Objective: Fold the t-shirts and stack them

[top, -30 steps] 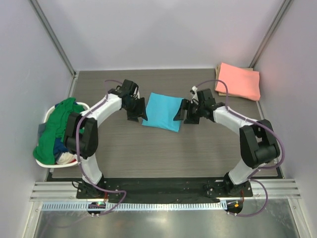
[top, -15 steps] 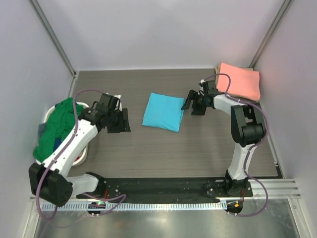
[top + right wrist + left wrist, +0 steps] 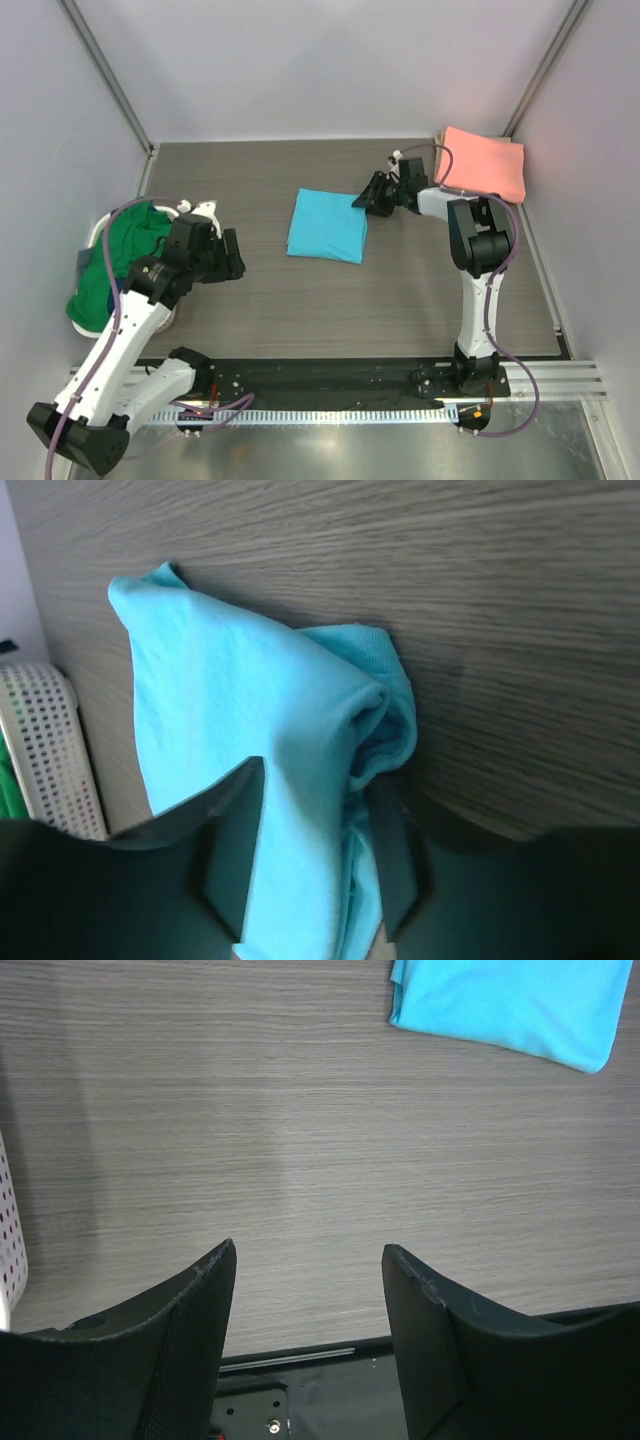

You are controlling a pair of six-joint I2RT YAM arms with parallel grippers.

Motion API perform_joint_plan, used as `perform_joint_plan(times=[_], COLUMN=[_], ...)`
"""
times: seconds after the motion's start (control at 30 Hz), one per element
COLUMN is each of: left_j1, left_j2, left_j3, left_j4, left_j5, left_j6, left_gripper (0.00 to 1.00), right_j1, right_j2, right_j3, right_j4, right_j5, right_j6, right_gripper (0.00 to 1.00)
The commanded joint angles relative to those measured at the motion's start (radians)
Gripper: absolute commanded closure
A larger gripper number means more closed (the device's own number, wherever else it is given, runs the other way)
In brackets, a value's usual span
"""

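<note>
A folded sky-blue t-shirt (image 3: 328, 226) lies mid-table; it also shows in the left wrist view (image 3: 510, 1005) and the right wrist view (image 3: 230, 700). My right gripper (image 3: 362, 200) is at its far right corner. In the right wrist view the right gripper (image 3: 315, 780) is open, with the shirt's bunched edge between its fingers. My left gripper (image 3: 236, 262) is open and empty over bare table left of the shirt, as its wrist view (image 3: 308, 1255) confirms. A folded salmon-pink t-shirt (image 3: 485, 162) lies at the far right corner. A green t-shirt (image 3: 115, 262) is heaped in the basket.
The white plastic basket (image 3: 100, 228) stands at the table's left edge, holding the green shirt and darker cloth. Its perforated wall shows in both wrist views (image 3: 8, 1230) (image 3: 55, 740). Walls enclose the table on three sides.
My left arm has drawn back left and toward the near edge, away from the blue shirt. My right gripper moved toward the far edge and down onto the shirt's far right corner.
</note>
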Motion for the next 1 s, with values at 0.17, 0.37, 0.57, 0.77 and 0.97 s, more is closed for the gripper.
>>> perform_joint_plan(times=[0.17, 0.37, 0.57, 0.77, 0.97], left_j1=[0.004, 0.004, 0.006, 0.004, 0.004], left_j2=[-0.111, -0.140, -0.161, -0.152, -0.146], left_j3=[-0.070, -0.078, -0.086, -0.086, -0.087], left_j4=[0.100, 0.106, 0.120, 0.120, 0.122], left_j5=[-0.064, -0.053, -0.035, -0.030, -0.025], left_j6=[-0.011, -0.008, -0.005, -0.004, -0.004], left_gripper=[0.32, 0.32, 0.32, 0.32, 0.33], right_j1=[0.021, -0.031, -0.108, -0.149, -0.223], right_j2=[0.053, -0.034, -0.177, -0.266, -0.287], right_j3=[-0.029, 0.039, 0.105, 0.215, 0.353], right_j4=[0.019, -0.208, -0.386, -0.516, -0.592], right_j5=[-0.081, -0.059, 0.059, 0.194, 0.254], right_j6=[-0.008, -0.219, -0.342, -0.484, -0.547], right_gripper=[0.91, 0.99, 0.99, 0.99, 0.99])
